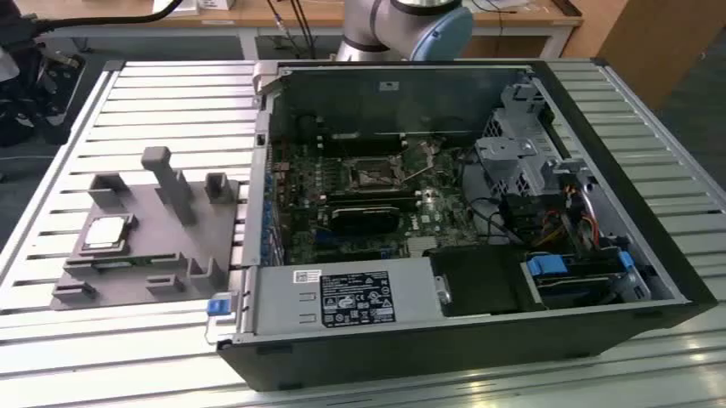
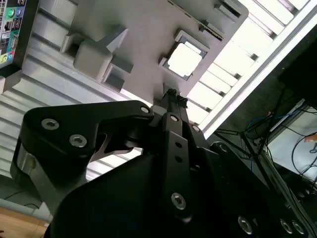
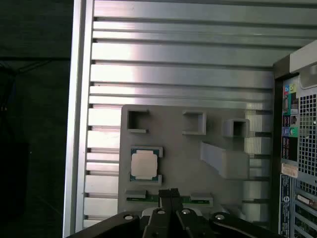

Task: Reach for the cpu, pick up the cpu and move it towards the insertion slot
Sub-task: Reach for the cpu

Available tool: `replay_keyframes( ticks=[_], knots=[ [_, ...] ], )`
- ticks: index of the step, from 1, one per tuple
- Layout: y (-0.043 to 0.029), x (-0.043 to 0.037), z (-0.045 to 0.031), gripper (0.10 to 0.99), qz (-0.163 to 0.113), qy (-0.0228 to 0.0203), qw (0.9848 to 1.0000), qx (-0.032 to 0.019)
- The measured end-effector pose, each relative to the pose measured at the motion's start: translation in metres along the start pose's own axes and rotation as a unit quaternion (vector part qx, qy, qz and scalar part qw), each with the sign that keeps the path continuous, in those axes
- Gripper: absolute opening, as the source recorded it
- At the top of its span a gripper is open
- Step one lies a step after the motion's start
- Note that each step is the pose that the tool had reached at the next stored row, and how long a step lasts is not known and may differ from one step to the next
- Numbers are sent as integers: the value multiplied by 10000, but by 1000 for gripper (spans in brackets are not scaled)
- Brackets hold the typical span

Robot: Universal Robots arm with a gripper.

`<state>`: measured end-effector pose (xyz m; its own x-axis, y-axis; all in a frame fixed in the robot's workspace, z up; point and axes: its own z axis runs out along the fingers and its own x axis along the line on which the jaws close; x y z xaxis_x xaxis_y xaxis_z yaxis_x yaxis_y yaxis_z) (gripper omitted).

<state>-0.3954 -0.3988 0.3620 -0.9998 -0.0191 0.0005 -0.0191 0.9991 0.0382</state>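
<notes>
- A slatted metal table (image 1: pixel 148 102) carries an open computer case (image 1: pixel 454 353). On the exterior view's left of the case lies a grey fixture plate (image 1: pixel 148 242) with raised blocks.
- The cpu (image 1: pixel 104 233) is a shiny silver square with a pale rim. It lies flat in a square recess of the plate, on the side away from the case.
- The exterior view looks into the case. There the insertion slot (image 1: pixel 369 174) is a dark square socket in a silver frame, set on a green circuit board (image 1: pixel 297 217). A thin lever (image 1: pixel 420 166) stands tilted beside it.
- The slot is well apart from the cpu, with the case wall between them.
- The exterior view also takes in the arm (image 1: pixel 414 25), rising beyond the far side of the case.
- The first wrist view looks straight down on the plate. The black gripper (image 3: pixel 170 193) has its fingers pressed together and holds nothing.
- Its tips are high in the air, still well away from the cpu (a strip of bare plate shows between them).
- The same view catches coloured ports (image 3: pixel 290 114) on the back of the case.
- The second wrist view looks along the gripper's body, with the cpu lying bright past the tips.
</notes>
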Motion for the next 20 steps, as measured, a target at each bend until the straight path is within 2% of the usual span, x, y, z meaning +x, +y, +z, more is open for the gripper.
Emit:
replay_keyframes(
  ticks=[12,20],
  knots=[
    [0,1,0,106,0,0,10000,0],
    [-2,127,40,106,-3,-1,10000,-1]
  ],
)
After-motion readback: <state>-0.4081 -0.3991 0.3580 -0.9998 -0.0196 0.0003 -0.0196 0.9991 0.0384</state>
